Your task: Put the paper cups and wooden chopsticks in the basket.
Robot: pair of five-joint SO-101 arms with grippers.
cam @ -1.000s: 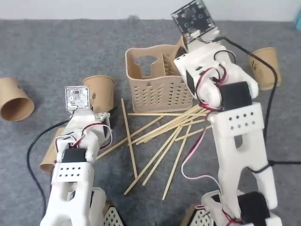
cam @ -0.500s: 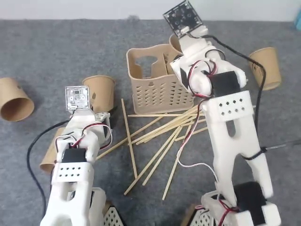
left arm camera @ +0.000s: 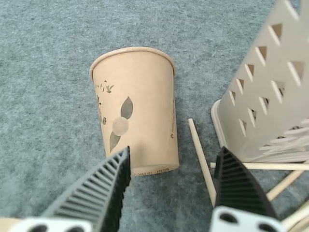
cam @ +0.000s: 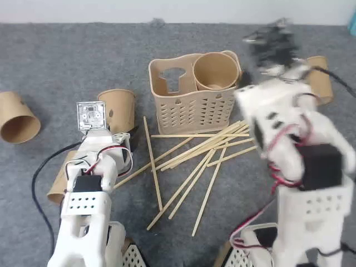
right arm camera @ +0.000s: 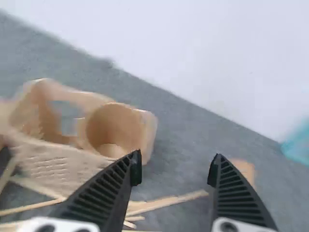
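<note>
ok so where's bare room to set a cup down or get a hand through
Widest bare mat: behind the far-left paper cup and the cup by the left gripper, left of the basket. Crowded: wooden chopsticks fan out in front of the basket, between the two arms.

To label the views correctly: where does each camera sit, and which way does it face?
High view: fixed above the table, looking down on basket, chopsticks, left arm, right arm.
Left wrist view: on the left arm, facing a paper cup beyond its open fingers.
Right wrist view: on the right arm, facing the basket past its open fingers.
All three share the basket.
</note>
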